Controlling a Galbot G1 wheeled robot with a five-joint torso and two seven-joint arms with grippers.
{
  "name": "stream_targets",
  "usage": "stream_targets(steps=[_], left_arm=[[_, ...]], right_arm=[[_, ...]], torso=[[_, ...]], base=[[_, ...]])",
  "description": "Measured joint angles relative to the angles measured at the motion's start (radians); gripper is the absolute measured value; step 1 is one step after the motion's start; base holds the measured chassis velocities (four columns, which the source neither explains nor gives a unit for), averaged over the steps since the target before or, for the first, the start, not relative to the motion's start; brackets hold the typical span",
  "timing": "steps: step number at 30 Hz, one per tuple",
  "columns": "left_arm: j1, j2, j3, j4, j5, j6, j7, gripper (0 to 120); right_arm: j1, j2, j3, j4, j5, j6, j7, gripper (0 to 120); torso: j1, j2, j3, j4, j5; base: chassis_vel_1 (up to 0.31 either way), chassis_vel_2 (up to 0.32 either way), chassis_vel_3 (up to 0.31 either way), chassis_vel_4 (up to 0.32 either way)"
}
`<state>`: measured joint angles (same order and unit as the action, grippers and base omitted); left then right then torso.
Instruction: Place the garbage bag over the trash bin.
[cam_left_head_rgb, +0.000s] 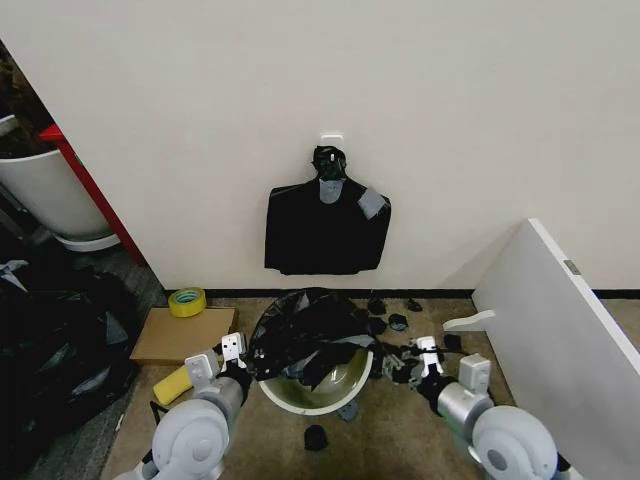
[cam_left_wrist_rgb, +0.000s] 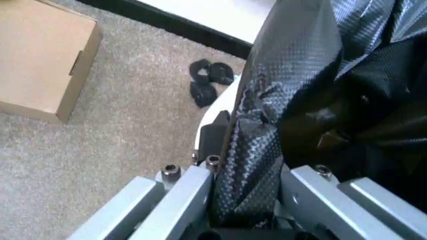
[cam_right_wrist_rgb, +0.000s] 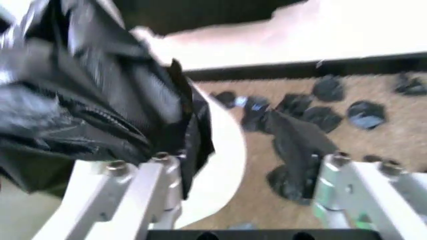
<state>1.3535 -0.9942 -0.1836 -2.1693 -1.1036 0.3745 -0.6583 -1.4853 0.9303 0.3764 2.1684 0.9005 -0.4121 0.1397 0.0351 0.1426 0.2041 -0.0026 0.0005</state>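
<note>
Round cream-white trash bin (cam_left_head_rgb: 318, 385) on beige short-pile carpet (cam_left_head_rgb: 400, 440), just before a pale wall, smooth inner wall showing pale green. Thin glossy black garbage bag (cam_left_head_rgb: 305, 330), crinkled and loose, draped over the far and left part of the rim, near part of the mouth uncovered. Left end effector (cam_left_head_rgb: 234, 358) at the bin's left edge, flat metal fingers (cam_left_wrist_rgb: 183, 197) pinched on a twisted fold of the bag, a fine woven-looking sheen on the film. Right end effector (cam_left_head_rgb: 425, 358) at the bin's right side, fingers (cam_right_wrist_rgb: 337, 187) partly open; bag edge against one finger in the right wrist view, white rim curving between them. Small crumpled black scraps (cam_left_head_rgb: 395, 322) strewn on the carpet right of the bin. Flat squarish bundle of black bags (cam_left_head_rgb: 325, 228) hung on the wall above, knotted at top. Flat brown cardboard box (cam_left_head_rgb: 182, 335) left of the bin, yellow-green tape roll (cam_left_head_rgb: 187, 301) beside its far edge. Slanted white panel (cam_left_head_rgb: 560, 320) at right
</note>
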Motion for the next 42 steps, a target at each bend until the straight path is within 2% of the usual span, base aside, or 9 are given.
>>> stream_targets(steps=[4,12,16,18,24,29,34,41,42], left_arm=[[-0.008,0.005,-0.012,0.012,-0.017,0.005,-0.005,0],[-0.014,0.01,-0.025,0.02,-0.041,0.015,-0.014,0],[-0.022,0.017,-0.032,0.023,-0.063,0.037,-0.02,0],[-0.027,0.023,-0.03,0.023,-0.065,0.049,-0.02,0],[-0.033,0.035,-0.014,0.015,-0.065,0.077,-0.02,0],[-0.034,0.042,0.007,0.005,-0.05,0.09,-0.018,0],[-0.039,0.044,0.024,-0.002,-0.03,0.096,-0.017,0],[-0.034,0.04,0.034,-0.02,-0.005,0.1,-0.013,0],[-0.034,0.04,0.034,-0.02,-0.005,0.1,-0.013,0]], right_arm=[[-0.052,-0.012,0.095,0.019,0.054,0.018,-0.028,59],[-0.102,-0.019,0.161,0.021,0.067,0.066,-0.092,85],[-0.152,-0.034,0.164,0.069,-0.125,0.181,-0.204,98],[-0.184,-0.053,0.153,0.109,-0.238,0.248,-0.284,100],[-0.208,-0.1,0.094,0.189,-0.452,0.328,-0.393,100],[-0.127,-0.124,-0.043,0.22,-0.58,0.278,-0.389,100],[-0.063,-0.131,-0.108,0.205,-0.645,0.219,-0.361,98],[-0.016,-0.161,-0.127,0.166,-0.697,0.168,-0.352,72],[-0.016,-0.161,-0.127,0.166,-0.697,0.168,-0.352,72]], torso=[[0.0,0.0,0.0,0.0,-0.0001],[0.0,0.0,0.0,0.0,0.0],[0.0,0.0,0.0,-0.0001,0.0],[0.0,0.0,0.0,-0.0001,0.0],[0.0,0.0,0.0,-0.0001,-0.0001],[0.0,0.0,0.0,0.0002,0.0],[0.0,0.0,0.0,-0.0001,0.0],[0.0,0.0,0.0,0.0,0.0],[0.0,0.0,0.0,0.0,0.0]], base=[[0.0,0.0,0.0,0.0],[0.0,0.0,0.0,0.0],[0.0,0.0,0.0,0.0],[0.0,0.0,0.0,0.0],[0.0,0.0,0.0,0.0],[0.0,0.0,0.0,0.0],[0.0,0.0,0.0,0.0],[0.0,0.0,0.0,0.0],[0.0,0.0,0.0,0.0]])
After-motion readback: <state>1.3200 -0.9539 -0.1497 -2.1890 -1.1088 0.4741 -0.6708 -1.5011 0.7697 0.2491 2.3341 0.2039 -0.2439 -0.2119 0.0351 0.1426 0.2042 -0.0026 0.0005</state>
